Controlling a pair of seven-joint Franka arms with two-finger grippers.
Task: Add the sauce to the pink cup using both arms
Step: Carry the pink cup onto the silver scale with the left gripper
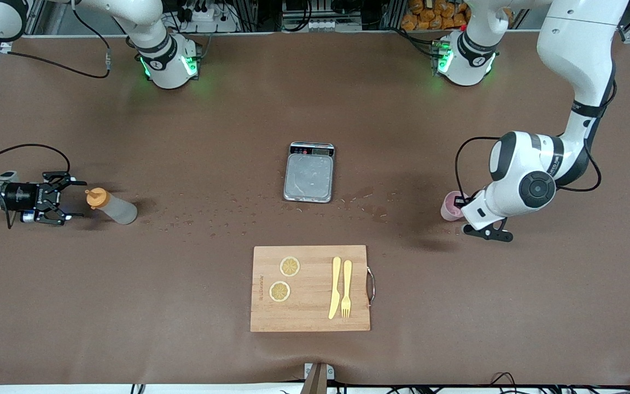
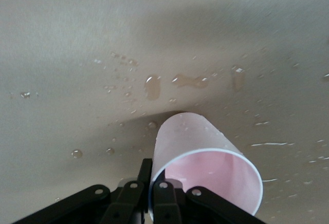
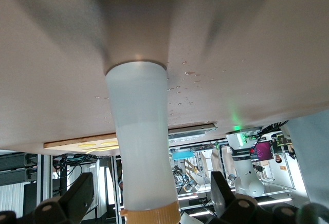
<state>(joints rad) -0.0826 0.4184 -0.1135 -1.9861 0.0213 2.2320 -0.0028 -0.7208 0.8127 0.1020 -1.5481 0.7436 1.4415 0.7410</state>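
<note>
A brown worktop (image 1: 194, 126) seen from above, sprinkled with water drops. At the right arm's end, the right pincer (image 1: 62, 198) sits low with its fingers (image 3: 77, 198) spread wide just short of the orange cap of a whitish sauce bottle (image 1: 114, 207), not yet squeezing it. In the middle sits a grey scale (image 1: 309, 172). Nearer the camera lies a wooden cutting board (image 1: 310, 288) carrying two lemon slices (image 1: 290, 266), a yellow knife (image 1: 335, 287) and a yellow fork (image 1: 346, 288). At the left arm's end, the pink cup (image 1: 450, 206) stands on the worktop, its rim pinched by the left pincer (image 2: 149, 190), whose fingers are pressed together on the cup's wall.
</note>
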